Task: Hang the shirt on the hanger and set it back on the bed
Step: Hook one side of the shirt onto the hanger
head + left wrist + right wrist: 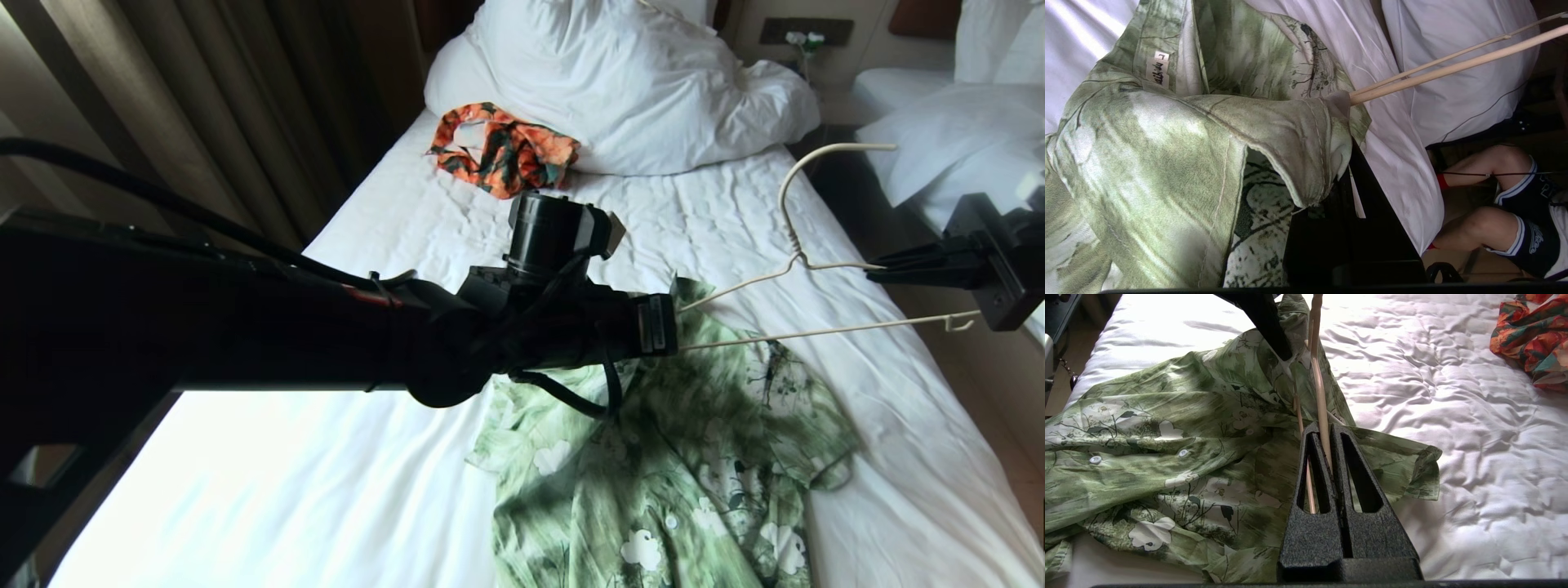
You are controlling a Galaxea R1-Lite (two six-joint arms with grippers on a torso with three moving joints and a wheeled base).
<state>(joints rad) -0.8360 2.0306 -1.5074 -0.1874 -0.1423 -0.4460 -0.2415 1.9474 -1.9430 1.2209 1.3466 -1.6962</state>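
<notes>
The green-and-white flowered shirt (694, 474) lies crumpled on the bed (898, 457), its collar end lifted. My left gripper (665, 325) reaches in from the left and is shut on a bunched fold of the shirt (1167, 163) near the collar; in the left wrist view the gripper (1327, 183) is dark under the cloth. One end of the cream hanger (788, 204) is pushed into the shirt there, and its rods (1453, 61) run out to the right. My right gripper (878, 269) is shut on a rod of the hanger (1319, 388), seen between its tips (1325, 430) above the shirt (1167, 457).
An orange-and-dark-green garment (506, 147) lies near the bulky white duvet (620, 82) at the head of the bed. A second white bed (939, 122) stands across a narrow aisle on the right. Curtains (204, 106) hang on the left. A person's bare legs (1490, 196) are beside the bed.
</notes>
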